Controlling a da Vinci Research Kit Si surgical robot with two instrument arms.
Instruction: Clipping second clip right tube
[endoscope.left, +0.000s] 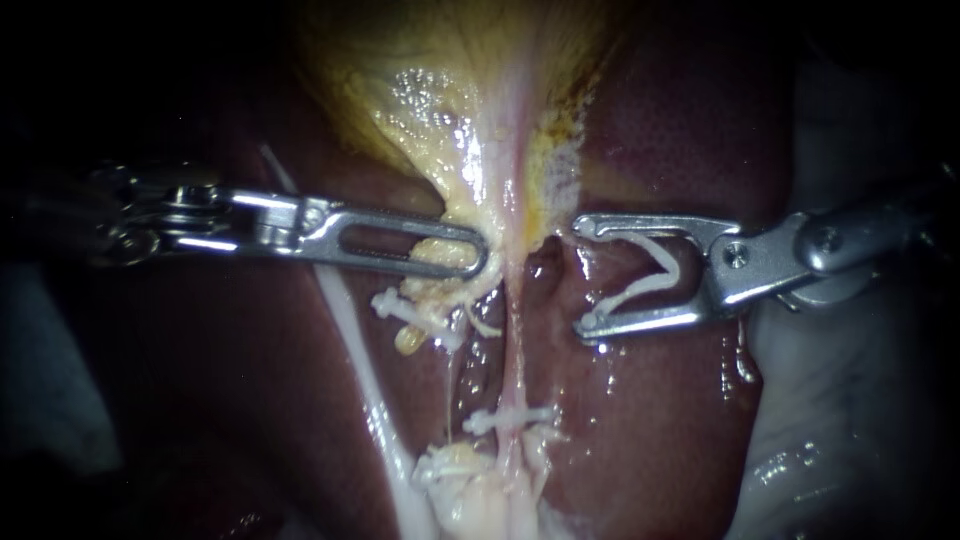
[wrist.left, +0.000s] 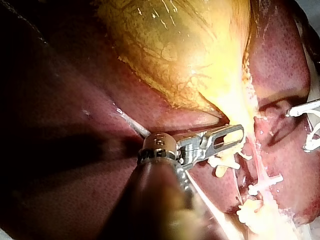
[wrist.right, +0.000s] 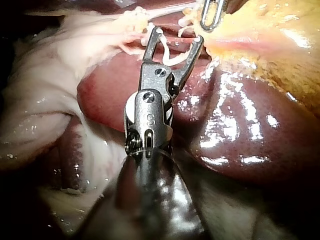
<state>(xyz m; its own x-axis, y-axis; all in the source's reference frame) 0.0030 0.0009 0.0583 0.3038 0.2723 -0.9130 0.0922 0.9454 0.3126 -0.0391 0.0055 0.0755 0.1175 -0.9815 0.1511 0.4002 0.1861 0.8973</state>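
On the left, our left instrument (endoscope.left: 472, 258) lay almost level, its shaft coming straight in from the side. Its jaws seemed to be closed on the yellow lower edge of the gallbladder (endoscope.left: 430, 90), though only one slotted jaw showed clearly. We judged this hold was there to draw the tissue taut so the tubes stood free. In the middle, the right tube (endoscope.left: 515, 345) ran thin and pale down over the liver (endoscope.left: 660, 130), with a placed clip (endoscope.left: 508, 415) already across its lower part. Just to its right, our right instrument (endoscope.left: 585, 277) reached in level from the right. Its jaws stood wide apart and carried a fresh clip (endoscope.left: 655, 282) between them. The clip's open mouth faced the tube, near it but not yet around it, and higher than the placed clip, presumably so the two would sit apart.
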